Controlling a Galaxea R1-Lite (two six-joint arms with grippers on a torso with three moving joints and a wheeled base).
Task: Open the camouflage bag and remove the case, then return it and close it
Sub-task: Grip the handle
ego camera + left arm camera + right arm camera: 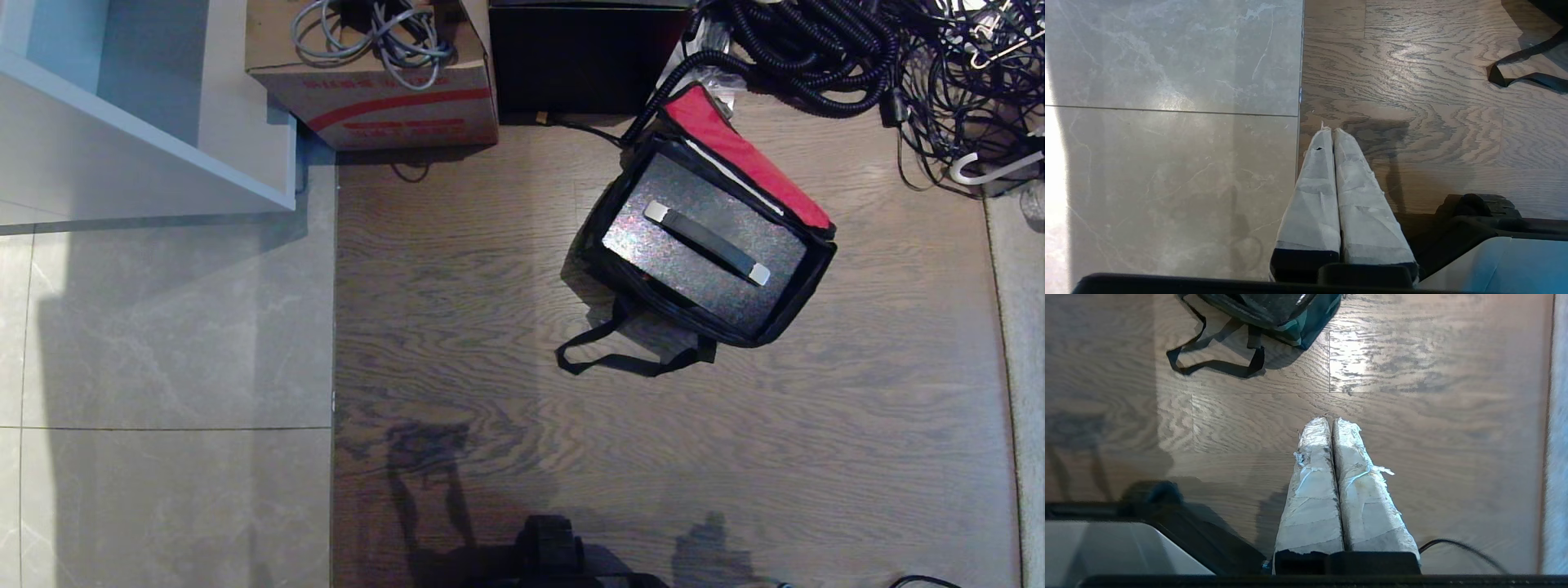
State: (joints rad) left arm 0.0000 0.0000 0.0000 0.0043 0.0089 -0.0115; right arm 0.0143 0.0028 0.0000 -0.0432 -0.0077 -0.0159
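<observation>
**Jaws pressed together, both grippers empty**

Jaws closed: we log the left gripper (1333, 132) over the tile-wood seam and the right gripper (1330, 421) over bare wood, well short of the camouflage bag (804, 286).

1 bag, soft-sided, lid flipped back.
1 case (702, 245) inside it; we judge it rigid and weighty.
1 handle (707, 243), the best hold.
1 strap (604, 359), limp.

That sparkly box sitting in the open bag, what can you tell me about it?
The case is a rectangular hard box with a speckled, glittery grey-black top. A black handle with silver ends runs along its middle. It sits upright inside the camouflage bag, whose black walls surround it; only its top shows. The red-lined lid is folded back behind it. Neither gripper touches it.
</observation>
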